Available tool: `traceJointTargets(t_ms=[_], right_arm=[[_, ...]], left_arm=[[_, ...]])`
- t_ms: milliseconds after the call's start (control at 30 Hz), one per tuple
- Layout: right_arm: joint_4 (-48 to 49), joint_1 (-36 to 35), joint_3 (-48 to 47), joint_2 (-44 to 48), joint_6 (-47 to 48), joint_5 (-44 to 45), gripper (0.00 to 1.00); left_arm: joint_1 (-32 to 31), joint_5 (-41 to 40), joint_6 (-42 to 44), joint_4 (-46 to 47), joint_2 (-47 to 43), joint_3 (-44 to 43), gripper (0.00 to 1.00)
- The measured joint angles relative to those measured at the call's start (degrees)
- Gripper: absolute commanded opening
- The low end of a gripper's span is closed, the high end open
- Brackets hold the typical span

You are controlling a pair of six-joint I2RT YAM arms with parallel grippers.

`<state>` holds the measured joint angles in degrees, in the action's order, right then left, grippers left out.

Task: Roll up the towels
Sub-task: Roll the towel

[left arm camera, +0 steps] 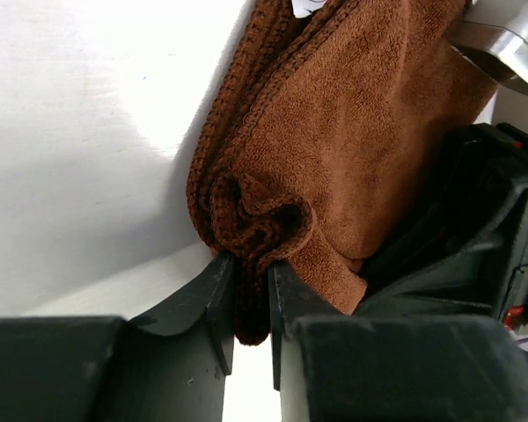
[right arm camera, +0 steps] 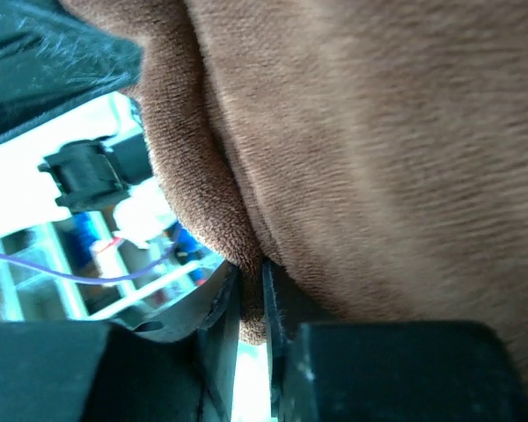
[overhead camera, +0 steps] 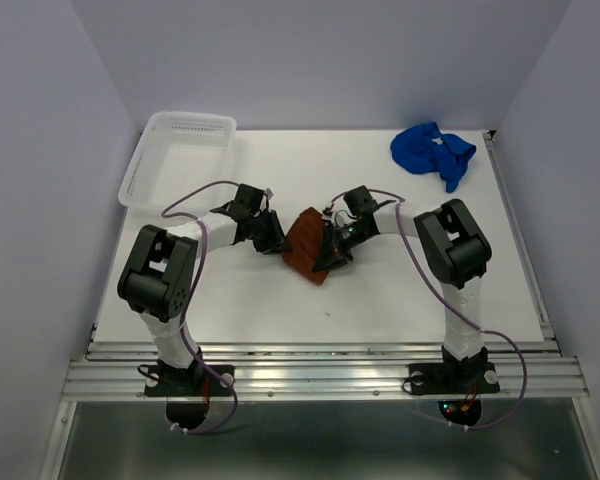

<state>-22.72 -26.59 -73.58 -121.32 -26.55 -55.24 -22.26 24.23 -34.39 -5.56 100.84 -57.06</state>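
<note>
Clamping a bunched fold of the rust-brown terry-cloth towel [overhead camera: 302,243], mid-table, in the left gripper [left arm camera: 251,264]; clamping its opposite edge in the right gripper [right arm camera: 251,274]. Expecting light, limp, non-slippery cloth, likely sagging; favouring holds at hem corners. Leaving the crumpled bright blue cloth towel [overhead camera: 432,152] far right.

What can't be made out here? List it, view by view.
Top view: the brown towel is partly hidden by the left claw and right claw; the blue towel is too small to read its folds.
Left wrist: the white tag is cut off by the top edge.
Right wrist: towel blurred, fills the right and upper middle of the frame.
</note>
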Motion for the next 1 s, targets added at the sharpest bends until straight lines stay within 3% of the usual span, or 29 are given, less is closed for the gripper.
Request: traceJointTargets(t_ms=[67, 233, 333, 500, 633, 800, 1000], right_arm=[[-0.74, 0.00, -0.17, 0.98, 1.81, 1.18, 0.35], [-2.49, -0.85, -0.15, 7.58, 8.57, 7.28, 0.54], [-2.54, -2.40, 0.50, 13.49, 13.22, 13.11, 0.58], [-0.04, -7.30, 3.76, 25.33, 19.96, 22.49, 0.59], [3.76, -15.26, 7.82, 32.20, 27.21, 32.98, 0.59], [6.38, -24.70, 11.26, 32.96, 34.01, 43.80, 0.57], [7.61, -30.84, 12.61, 31.26, 39.26, 55.06, 0.61]], left_arm=[[-0.57, -0.90, -0.04, -0.48, 0.37, -0.85, 0.00], [-0.92, -2.54, -0.57, -2.14, 0.57, -1.70, 0.00], [-0.94, -3.21, -1.01, -4.11, 0.57, -2.54, 0.00], [-0.92, -3.37, -1.53, -7.19, 0.57, -3.39, 0.00], [-0.92, -3.78, -1.92, -12.11, 0.57, -5.09, 0.00], [-0.92, -3.72, -2.21, -16.90, 0.57, -6.21, 0.00], [-0.90, -3.37, -2.60, -20.44, 0.74, -6.95, 0.00]])
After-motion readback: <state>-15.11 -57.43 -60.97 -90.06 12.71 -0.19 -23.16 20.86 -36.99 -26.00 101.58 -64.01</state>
